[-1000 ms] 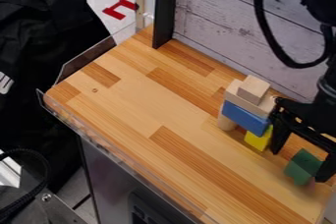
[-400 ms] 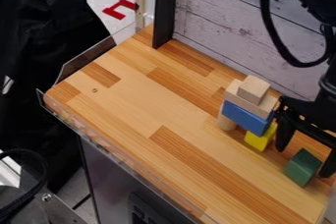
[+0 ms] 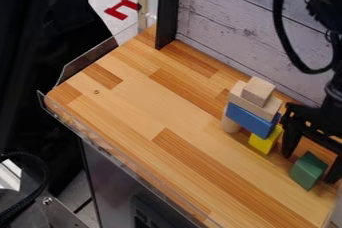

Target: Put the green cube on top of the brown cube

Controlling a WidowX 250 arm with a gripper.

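My gripper (image 3: 311,167) hangs low at the right edge of the work surface, its two fingers spread wide apart. Between and just in front of them the green cube (image 3: 307,171) rests on the wood, close to the right-hand finger. Left of the gripper stands a stack, with the light brown cube (image 3: 258,90) on its top, above a flat light wooden block (image 3: 252,103).
Under the flat wooden block lies a blue block (image 3: 251,120), carried by a wooden cylinder (image 3: 230,124) and a yellow block (image 3: 264,142). The stack is close beside the gripper's left finger. A whitewashed plank wall (image 3: 240,32) bounds the wooden table (image 3: 153,117) behind.
The gripper has shifted slightly right, its left finger moving away from the stack. The green cube is less covered than in the earliest frame. The stack stays where it was.
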